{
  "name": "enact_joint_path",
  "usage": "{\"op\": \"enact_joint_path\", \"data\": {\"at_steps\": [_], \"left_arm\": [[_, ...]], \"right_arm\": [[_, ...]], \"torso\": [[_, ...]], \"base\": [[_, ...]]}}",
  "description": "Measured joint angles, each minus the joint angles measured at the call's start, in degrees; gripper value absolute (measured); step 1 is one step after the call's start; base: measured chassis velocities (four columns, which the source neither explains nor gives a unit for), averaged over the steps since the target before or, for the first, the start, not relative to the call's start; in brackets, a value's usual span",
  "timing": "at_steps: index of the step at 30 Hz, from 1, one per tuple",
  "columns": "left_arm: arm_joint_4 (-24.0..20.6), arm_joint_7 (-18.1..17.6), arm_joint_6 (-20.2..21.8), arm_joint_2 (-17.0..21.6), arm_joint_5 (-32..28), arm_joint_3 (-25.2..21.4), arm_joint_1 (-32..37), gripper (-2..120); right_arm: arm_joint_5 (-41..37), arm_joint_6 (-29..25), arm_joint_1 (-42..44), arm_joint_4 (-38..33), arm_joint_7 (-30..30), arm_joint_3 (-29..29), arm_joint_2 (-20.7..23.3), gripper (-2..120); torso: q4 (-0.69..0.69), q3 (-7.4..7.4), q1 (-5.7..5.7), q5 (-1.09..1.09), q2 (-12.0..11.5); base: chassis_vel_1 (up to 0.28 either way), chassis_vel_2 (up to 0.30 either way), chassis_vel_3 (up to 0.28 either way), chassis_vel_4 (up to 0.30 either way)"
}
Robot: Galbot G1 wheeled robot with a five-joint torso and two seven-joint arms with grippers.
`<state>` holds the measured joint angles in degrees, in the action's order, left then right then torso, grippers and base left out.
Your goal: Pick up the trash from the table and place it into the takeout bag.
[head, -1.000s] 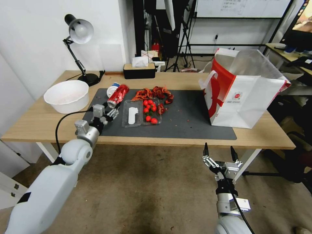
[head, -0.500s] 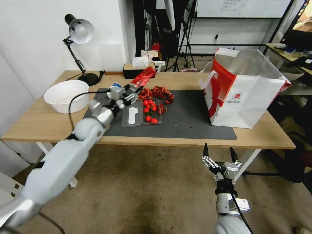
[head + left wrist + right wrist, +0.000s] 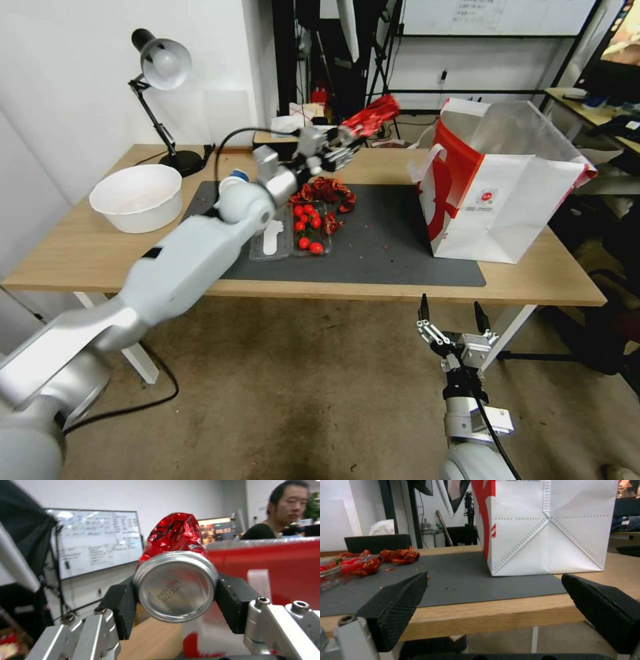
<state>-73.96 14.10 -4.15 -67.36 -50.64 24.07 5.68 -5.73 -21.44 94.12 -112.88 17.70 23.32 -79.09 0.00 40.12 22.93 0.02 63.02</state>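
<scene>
My left gripper point(image 3: 345, 141) is shut on the crushed red can point(image 3: 371, 119), held in the air above the back of the table point(image 3: 80, 257), left of the takeout bag point(image 3: 513, 193). In the left wrist view the can's silver base point(image 3: 175, 586) sits clamped between both black pads point(image 3: 122, 606), and the bag's red panel point(image 3: 286, 567) is just beyond. A white-lidded blue cup point(image 3: 235, 177) peeks out behind my left arm at the dark mat's point(image 3: 387, 247) back left. My right gripper point(image 3: 451, 313) hangs open just in front of the table's front edge, facing the bag point(image 3: 550, 530).
A clear tray of cherry tomatoes point(image 3: 303, 230) and red shells point(image 3: 330, 189) lie mid-mat. A white bowl point(image 3: 137, 197) and a desk lamp point(image 3: 163, 67) stand at the left, with a black tissue box point(image 3: 283, 143) at the back. Tripods and a whiteboard are behind.
My left arm has lifted the red can from the mat's left end and swung it up and right toward the bag. The right arm has stayed put.
</scene>
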Motion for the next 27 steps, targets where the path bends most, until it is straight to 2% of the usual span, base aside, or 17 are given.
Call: {"op": "enact_joint_path", "data": {"at_steps": [3, 4, 7, 10, 11, 12, 15, 22, 27], "left_arm": [[2.3, 0.0, 0.1, -3.5, -0.7, 2.8, -3.9, 51], [2.3, 0.0, 0.1, -3.5, -0.7, 2.8, -3.9, 51], [4.4, 0.0, 0.2, -7.1, -1.5, 5.0, -7.2, 51], [5.4, 0.0, 0.3, -9.1, -2.0, 6.3, -8.8, 51], [6.6, 0.0, 0.3, -11.1, -2.3, 7.3, -10.1, 51], [6.6, 0.0, 0.3, -11.1, -2.3, 7.3, -10.1, 51], [9.1, 0.2, 0.3, -15.2, -2.7, 9.1, -11.9, 51], [12.5, 0.9, 0.2, -19.5, -2.5, 10.7, -12.7, 51], [13.6, 1.0, 0.2, -20.4, -2.3, 11.8, -12.9, 53]], "right_arm": [[0.0, 0.0, -0.2, 0.0, 0.0, 0.0, -0.1, 100], [0.0, 0.0, -0.2, 0.0, 0.0, 0.0, -0.1, 100], [0.1, 0.1, -0.3, 0.1, 0.0, -0.1, -0.1, 100], [0.1, 0.1, -0.3, 0.1, 0.0, -0.1, -0.2, 100], [0.1, 0.1, -0.3, 0.1, 0.0, -0.1, -0.3, 100], [0.1, 0.1, -0.3, 0.1, 0.0, -0.1, -0.3, 100], [0.1, 0.1, -0.2, 0.0, 0.1, 0.0, -0.3, 100], [0.1, -0.1, -0.1, -0.1, 0.3, 0.5, -0.3, 100], [0.1, -0.1, -0.3, -0.1, 0.3, 0.5, -0.6, 100]], "torso": [[0.01, 0.00, 0.00, 0.00, 0.0], [0.01, 0.00, 0.00, 0.00, 0.0], [-0.01, -0.01, 0.00, 0.00, 0.0], [0.01, -0.01, -0.01, 0.01, 0.0], [0.00, -0.01, -0.01, 0.00, 0.0], [0.00, -0.01, -0.01, 0.00, 0.0], [-0.01, -0.01, -0.01, 0.00, 0.0], [0.00, -0.01, -0.01, -0.01, 0.0], [0.01, -0.01, -0.01, -0.01, 0.0]], "base": [[0.000, 0.000, 0.000, 0.000], [0.000, 0.000, 0.000, 0.000], [0.000, 0.000, 0.000, 0.000], [0.000, 0.000, 0.000, 0.000], [0.000, 0.000, 0.000, 0.000], [0.000, 0.000, 0.000, 0.000], [0.000, 0.000, 0.000, 0.000], [0.000, 0.000, 0.000, 0.000], [0.000, 0.000, 0.000, 0.000]]}}
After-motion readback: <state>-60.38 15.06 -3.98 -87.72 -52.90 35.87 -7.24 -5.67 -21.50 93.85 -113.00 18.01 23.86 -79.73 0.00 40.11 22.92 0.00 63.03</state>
